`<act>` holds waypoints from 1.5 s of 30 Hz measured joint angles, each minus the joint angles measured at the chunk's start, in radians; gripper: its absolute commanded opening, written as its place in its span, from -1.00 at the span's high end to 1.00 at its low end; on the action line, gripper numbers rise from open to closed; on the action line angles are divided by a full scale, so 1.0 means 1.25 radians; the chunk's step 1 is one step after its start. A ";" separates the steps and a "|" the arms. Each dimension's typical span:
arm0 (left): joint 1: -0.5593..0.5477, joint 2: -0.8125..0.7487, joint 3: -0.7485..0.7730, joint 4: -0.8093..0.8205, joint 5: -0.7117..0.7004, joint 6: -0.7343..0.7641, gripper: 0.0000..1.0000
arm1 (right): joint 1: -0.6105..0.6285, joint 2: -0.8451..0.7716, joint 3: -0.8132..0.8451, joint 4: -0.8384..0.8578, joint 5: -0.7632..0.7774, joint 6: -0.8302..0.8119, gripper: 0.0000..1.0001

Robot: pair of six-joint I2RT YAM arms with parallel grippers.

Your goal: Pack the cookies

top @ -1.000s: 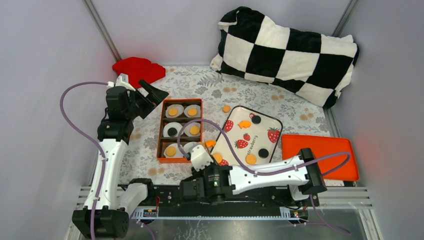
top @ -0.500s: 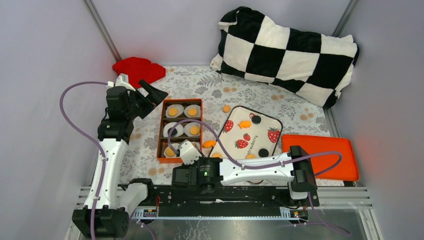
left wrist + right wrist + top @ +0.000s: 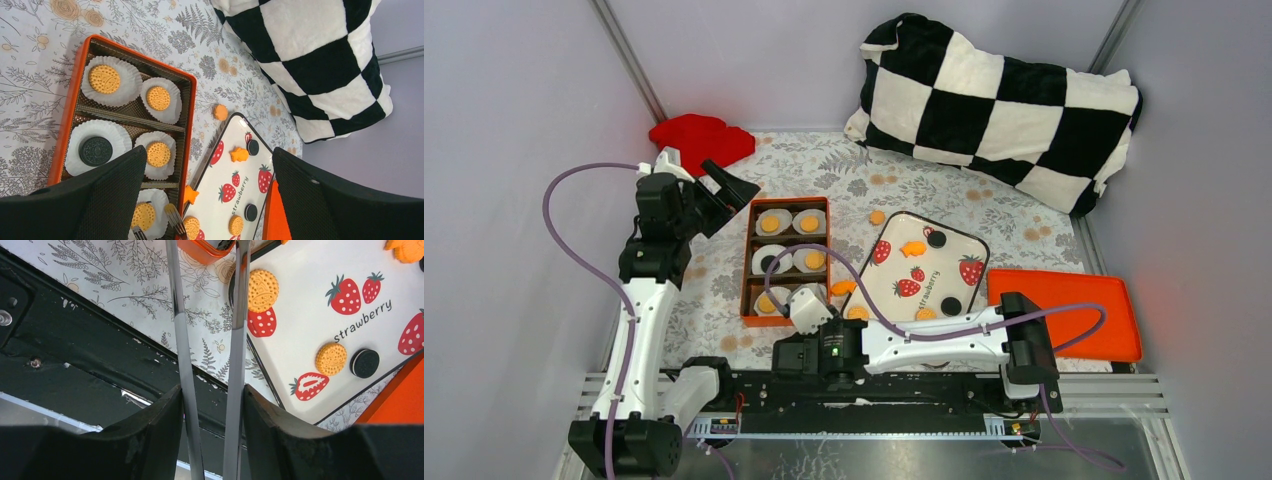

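Note:
The orange box holds white paper cups with cookies: golden ones and a black one. More cookies lie on the strawberry tray: golden and black. My right gripper is shut on metal tongs, whose spread tips reach over the box's front row. Nothing shows between the tips. My left gripper hangs open, high behind and left of the box.
A checkered pillow fills the back right and a red cloth lies at the back left. An orange lid sits right of the strawberry tray. A loose orange cookie and a fish-shaped biscuit lie between box and tray.
My right arm has moved down and slightly left by the box's front row, and the tongs have spread slightly. The left arm has not moved.

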 measured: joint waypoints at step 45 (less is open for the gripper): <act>-0.053 0.074 -0.007 0.070 0.005 0.005 -0.98 | -0.680 -0.108 -0.198 0.185 0.070 -0.153 0.85</act>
